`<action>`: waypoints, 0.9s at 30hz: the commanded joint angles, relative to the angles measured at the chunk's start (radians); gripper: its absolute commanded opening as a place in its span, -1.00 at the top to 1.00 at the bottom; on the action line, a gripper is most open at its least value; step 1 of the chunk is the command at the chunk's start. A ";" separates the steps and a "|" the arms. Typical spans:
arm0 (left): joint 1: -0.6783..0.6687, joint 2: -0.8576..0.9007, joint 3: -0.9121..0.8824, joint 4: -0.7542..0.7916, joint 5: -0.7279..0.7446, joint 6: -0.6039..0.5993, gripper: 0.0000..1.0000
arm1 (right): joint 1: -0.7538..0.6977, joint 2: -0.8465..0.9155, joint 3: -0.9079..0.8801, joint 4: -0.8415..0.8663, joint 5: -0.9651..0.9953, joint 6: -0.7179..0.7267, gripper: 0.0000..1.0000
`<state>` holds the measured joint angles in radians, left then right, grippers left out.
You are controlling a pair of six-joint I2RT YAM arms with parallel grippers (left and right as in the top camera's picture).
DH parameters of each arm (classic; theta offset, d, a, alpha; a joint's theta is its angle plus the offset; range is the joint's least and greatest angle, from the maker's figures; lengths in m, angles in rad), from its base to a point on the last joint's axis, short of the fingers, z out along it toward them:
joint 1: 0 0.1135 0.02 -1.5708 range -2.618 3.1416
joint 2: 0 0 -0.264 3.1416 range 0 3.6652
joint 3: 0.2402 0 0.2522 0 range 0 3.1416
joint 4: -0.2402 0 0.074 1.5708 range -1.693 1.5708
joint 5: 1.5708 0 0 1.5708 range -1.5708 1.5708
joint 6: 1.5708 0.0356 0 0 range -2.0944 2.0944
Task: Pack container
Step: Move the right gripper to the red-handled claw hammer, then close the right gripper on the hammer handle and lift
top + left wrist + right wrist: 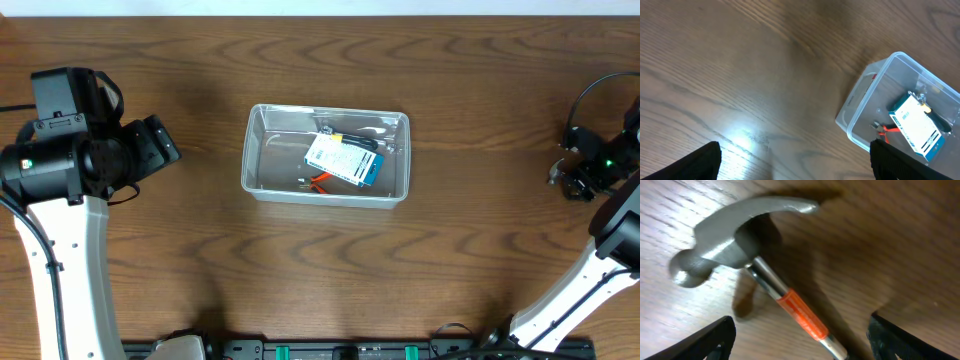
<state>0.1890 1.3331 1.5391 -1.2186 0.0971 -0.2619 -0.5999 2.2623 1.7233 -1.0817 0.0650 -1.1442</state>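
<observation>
Packing looks partly done. The clear plastic container (272, 165) stands at the middle of the wooden table (450, 280), well apart from both arms, and it already holds 3 things: a blue-and-white cardboard box (343, 160) lying flat and askew, a small orange-handled tool (318, 181) beside the box's lower left corner, and a dark item with a yellow spot (345, 137) partly hidden under the box's far edge. What those 2 smaller pieces are is too small to tell. Much of the tub's left half is bare. A steel claw hammer (740, 245) with an orange band on its shaft is outside the tub, at the far right of the table under the right gripper (802, 322). That gripper's jaws are spread wide to either side of the shaft, not clamped on it. I judge the hammer is the next item to pack. The left gripper (795, 147) hovers over bare wood left of the tub, jaws wide apart and empty.
</observation>
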 commanded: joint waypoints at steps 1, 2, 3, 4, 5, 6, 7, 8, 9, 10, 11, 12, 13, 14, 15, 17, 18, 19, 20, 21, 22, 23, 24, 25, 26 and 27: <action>0.003 0.000 0.000 0.008 -0.012 0.002 -0.75 | -0.009 0.016 -0.043 0.017 0.029 -0.016 -0.75; 0.003 0.000 0.000 0.008 -0.012 0.002 -0.75 | -0.009 0.016 -0.049 0.020 0.029 -0.016 -0.75; 0.003 0.000 0.000 0.008 -0.012 0.002 -0.75 | -0.009 0.016 -0.056 0.023 0.029 -0.016 -0.76; 0.003 0.000 0.000 0.008 -0.012 0.002 -0.75 | -0.008 0.016 -0.060 0.025 0.029 -0.016 -0.76; 0.003 0.000 0.000 0.008 -0.012 0.002 -0.75 | -0.008 0.016 -0.066 0.027 0.029 -0.016 -0.76; 0.003 0.000 0.000 0.009 -0.012 0.002 -0.75 | -0.008 0.016 -0.070 0.027 0.028 -0.016 -0.74; 0.003 0.000 0.000 0.009 -0.012 0.002 -0.75 | -0.008 0.016 -0.075 0.027 0.028 -0.016 -0.73; 0.003 0.000 0.000 0.010 -0.012 0.002 -0.75 | -0.008 0.016 -0.079 0.026 0.024 -0.016 -0.71; 0.003 0.000 0.000 0.010 -0.012 0.002 -0.75 | -0.008 0.016 -0.081 0.026 0.019 -0.011 -0.68; 0.003 0.000 0.000 0.010 -0.012 0.002 -0.75 | -0.008 0.016 -0.082 0.026 0.008 -0.005 -0.66; 0.003 0.000 0.000 0.012 -0.012 0.002 -0.75 | -0.008 0.016 -0.083 0.026 -0.004 0.001 -0.65; 0.003 0.000 0.000 0.012 -0.012 0.002 -0.75 | -0.008 0.016 -0.083 0.026 -0.014 0.006 -0.63; 0.003 0.000 0.000 0.011 -0.012 0.002 -0.75 | -0.008 0.016 -0.083 0.024 -0.024 0.006 -0.60; 0.003 0.000 0.000 0.011 -0.012 0.002 -0.75 | -0.008 0.016 -0.083 0.023 -0.029 0.006 -0.58; 0.003 0.000 0.000 0.011 -0.012 0.002 -0.75 | -0.008 0.016 -0.083 0.023 -0.031 0.006 -0.55; 0.003 0.000 0.000 0.011 -0.012 0.002 -0.75 | -0.008 0.016 -0.083 0.023 -0.037 0.006 -0.52; 0.003 0.000 0.000 0.011 -0.012 0.002 -0.75 | -0.008 0.016 -0.083 0.023 -0.040 0.006 -0.50; 0.003 0.000 0.000 0.011 -0.012 0.002 -0.75 | -0.008 0.016 -0.083 0.023 -0.045 0.006 -0.47; 0.003 0.000 0.000 0.011 -0.012 0.002 -0.75 | -0.008 0.016 -0.083 0.023 -0.050 0.006 -0.43; 0.003 0.000 0.000 0.011 -0.012 0.002 -0.75 | -0.008 0.016 -0.083 0.022 -0.055 0.006 -0.41; 0.003 0.000 0.000 0.011 -0.012 0.002 -0.75 | -0.008 0.016 -0.083 0.022 -0.056 0.006 -0.39; 0.003 0.000 0.000 0.011 -0.012 0.002 -0.75 | -0.008 0.016 -0.083 0.021 -0.059 0.006 -0.36; 0.003 0.000 0.000 0.011 -0.012 0.002 -0.75 | -0.008 0.016 -0.083 0.021 -0.061 0.006 -0.32; 0.003 0.000 0.000 0.011 -0.012 0.002 -0.76 | -0.008 0.016 -0.083 0.019 -0.064 0.006 -0.28; 0.003 0.000 0.000 0.011 -0.012 0.002 -0.75 | -0.008 0.016 -0.083 0.019 -0.069 0.006 -0.22; 0.003 0.000 0.000 0.011 -0.012 0.002 -0.75 | -0.008 0.016 -0.083 0.018 -0.072 0.006 -0.17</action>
<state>0.1890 1.3331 1.5391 -1.2072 0.0971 -0.2619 -0.6003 2.2433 1.6844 -1.0500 0.0669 -1.1355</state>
